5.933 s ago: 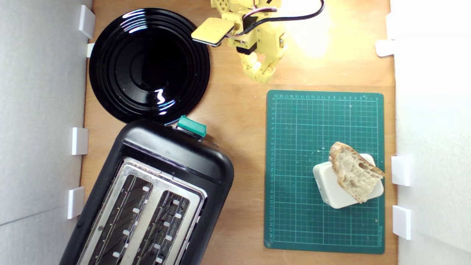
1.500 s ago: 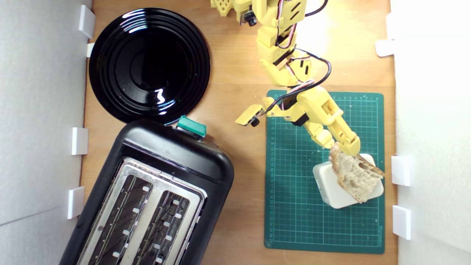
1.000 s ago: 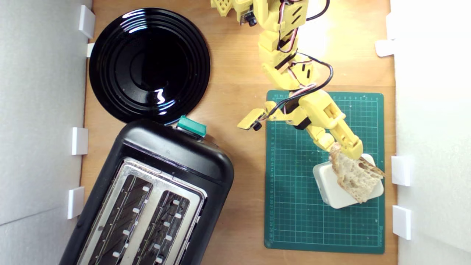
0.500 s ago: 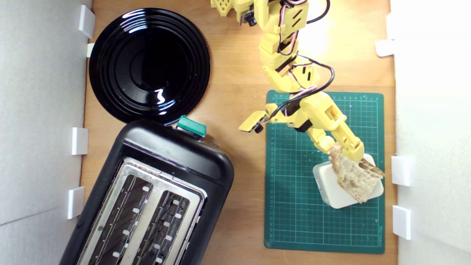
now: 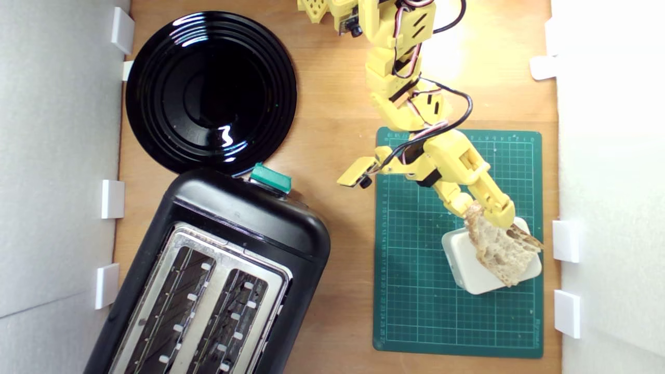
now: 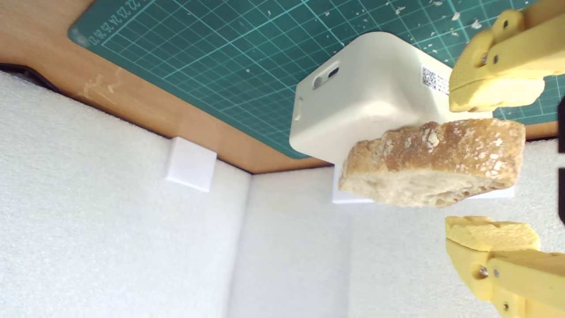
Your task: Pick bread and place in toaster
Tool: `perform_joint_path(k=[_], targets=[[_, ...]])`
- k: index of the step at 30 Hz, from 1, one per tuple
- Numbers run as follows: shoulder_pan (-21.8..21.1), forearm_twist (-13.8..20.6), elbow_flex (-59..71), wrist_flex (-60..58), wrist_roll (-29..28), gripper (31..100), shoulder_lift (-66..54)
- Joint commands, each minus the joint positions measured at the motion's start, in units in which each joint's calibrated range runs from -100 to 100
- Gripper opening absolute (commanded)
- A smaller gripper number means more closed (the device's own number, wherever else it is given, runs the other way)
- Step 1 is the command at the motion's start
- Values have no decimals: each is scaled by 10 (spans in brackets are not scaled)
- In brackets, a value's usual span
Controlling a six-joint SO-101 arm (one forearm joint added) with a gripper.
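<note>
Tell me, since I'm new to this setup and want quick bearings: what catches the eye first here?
The big black toaster fills the exterior view's lower left, both slots empty, with a glossy black plate just above it. On the green cutting mat at that view's right, the bread rests on a white block. The yellow gripper has its jaws open on either side of the slice's end, not yet closed.

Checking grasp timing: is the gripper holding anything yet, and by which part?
Nothing held. The gripper is open, its fingers either side of the bread's crust end with gaps showing; the bread lies on the white block.
</note>
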Motion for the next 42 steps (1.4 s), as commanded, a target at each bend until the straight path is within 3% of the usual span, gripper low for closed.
perform_joint_path(k=[1,26,32,33,42], targets=[[-10,-6,-29,-13,3,836,-9],[-11,-6,-47,-13,6,836,13],[-10,-6,-47,-13,4,731,13],[-10,-6,-47,-13,3,659,12],[-8,-6,-47,-13,3,549,12]])
